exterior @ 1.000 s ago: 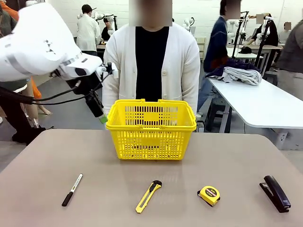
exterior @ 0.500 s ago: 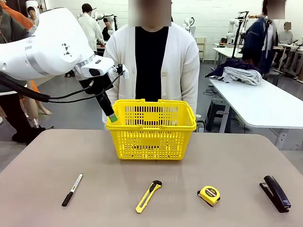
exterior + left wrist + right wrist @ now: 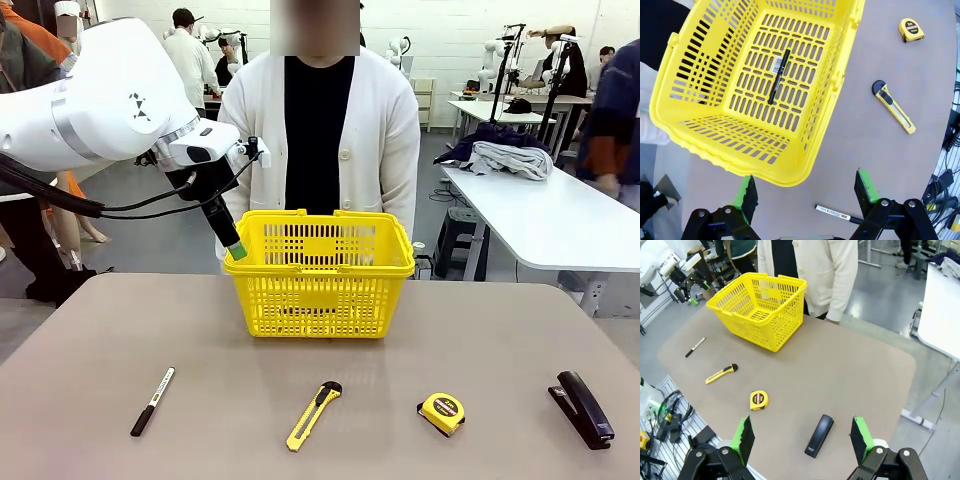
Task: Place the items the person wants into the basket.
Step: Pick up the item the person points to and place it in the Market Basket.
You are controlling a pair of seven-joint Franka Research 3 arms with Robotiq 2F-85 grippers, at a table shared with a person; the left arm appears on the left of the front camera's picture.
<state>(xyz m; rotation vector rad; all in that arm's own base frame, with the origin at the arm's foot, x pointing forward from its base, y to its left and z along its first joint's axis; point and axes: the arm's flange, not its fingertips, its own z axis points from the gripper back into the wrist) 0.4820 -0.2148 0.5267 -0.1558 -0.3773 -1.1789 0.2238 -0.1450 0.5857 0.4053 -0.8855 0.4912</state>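
Note:
The yellow basket (image 3: pixel 320 275) stands at the table's far middle, in front of the person (image 3: pixel 320 130) in the white cardigan. A slim black pen (image 3: pixel 779 76) lies on the basket's floor (image 3: pixel 790 95). My left gripper (image 3: pixel 235 250) hangs open just outside the basket's left rim, and nothing is between its fingers (image 3: pixel 806 189). The white-and-black marker (image 3: pixel 152 401) lies at the front left of the table. The yellow-and-black tape measure (image 3: pixel 441 413) sits front right of centre. My right gripper (image 3: pixel 802 434) stands open and high above the table's right side.
A long yellow utility knife (image 3: pixel 313 414) lies at front centre and a black stapler (image 3: pixel 581 408) at front right. The person's hands are hidden behind the basket. Another table (image 3: pixel 540 215) with folded clothes stands to the right behind.
My left arm has swung right, bringing its gripper up to the basket's left rim, and has held there for the last half second. The things on the table have not moved.

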